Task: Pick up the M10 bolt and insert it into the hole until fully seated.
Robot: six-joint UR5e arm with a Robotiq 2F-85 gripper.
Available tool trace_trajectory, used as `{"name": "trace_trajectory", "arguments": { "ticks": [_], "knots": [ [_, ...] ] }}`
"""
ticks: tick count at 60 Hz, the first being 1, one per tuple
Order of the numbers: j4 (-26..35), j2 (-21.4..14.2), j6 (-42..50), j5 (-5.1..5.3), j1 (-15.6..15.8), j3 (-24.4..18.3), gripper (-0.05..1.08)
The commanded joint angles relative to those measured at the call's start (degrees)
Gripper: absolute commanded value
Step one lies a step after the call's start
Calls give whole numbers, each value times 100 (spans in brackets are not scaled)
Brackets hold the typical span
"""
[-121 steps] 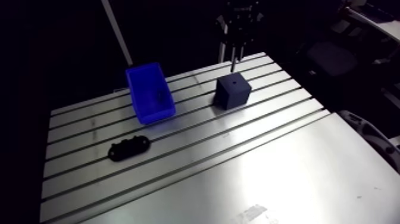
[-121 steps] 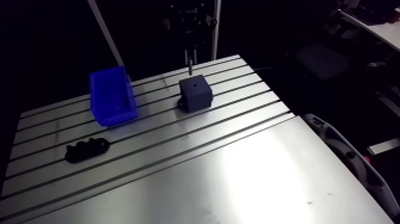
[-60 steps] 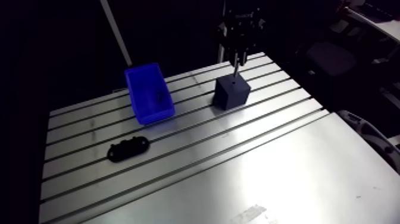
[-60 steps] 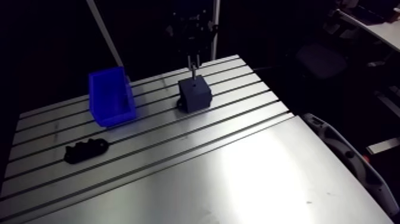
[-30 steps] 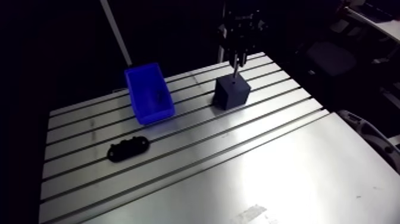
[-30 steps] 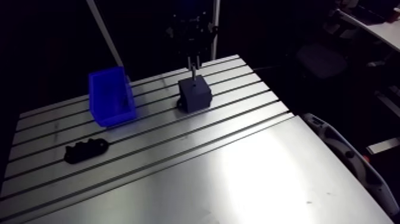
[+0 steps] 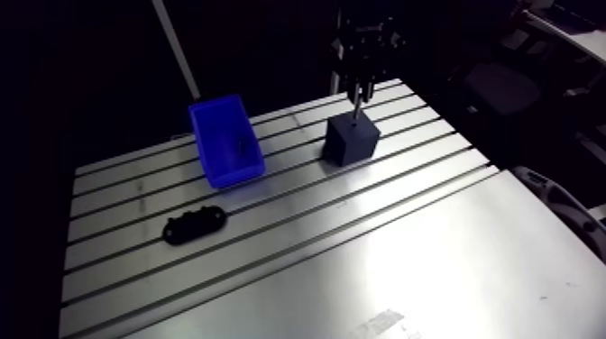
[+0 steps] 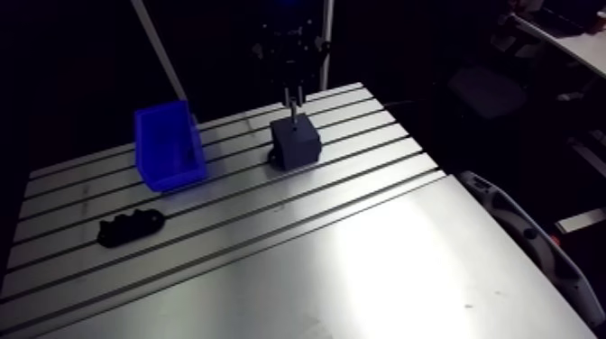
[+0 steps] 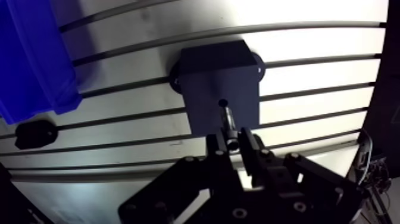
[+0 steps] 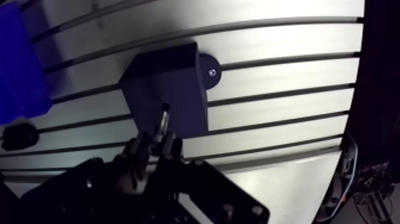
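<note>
Your claw (image 9: 234,142) is clamped on the bolt (image 9: 227,122): in the wrist view the two fingers grip its upper end and the bare shank reaches out ahead of them. The shank's tip sits at the mouth of the hole (image 9: 222,102) in the top face of the dark block (image 9: 205,77). You cannot tell from these views whether the tip has entered the hole or only touches its rim. Most of the shank shows above the block, so the bolt is not seated. In the arm view the claw hangs straight above the block, and the bolt stands upright between them as a thin bright pin. The block stands on the slotted part of the table (image 7: 406,252), with a round dark foot showing under one side in the wrist view. Looking from the block in the arm view, you find the blue bin (image 7: 225,140) at about 9 o'clock, well apart. A small dark thing lies inside the bin, too small to tell. A flat black part (image 7: 192,225) lies on the table at about 8 o'clock from the block, beyond the bin and apart from it.
</note>
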Motion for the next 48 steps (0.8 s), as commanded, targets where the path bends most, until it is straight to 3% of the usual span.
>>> {"name": "trace_trajectory", "arguments": {
  "ticks": [1, 48],
  "knots": [
    [-1, 1, -1, 6, -4, 20, 108],
    [-89, 1, -2, 15, -4, 110, 108]
  ]
}}
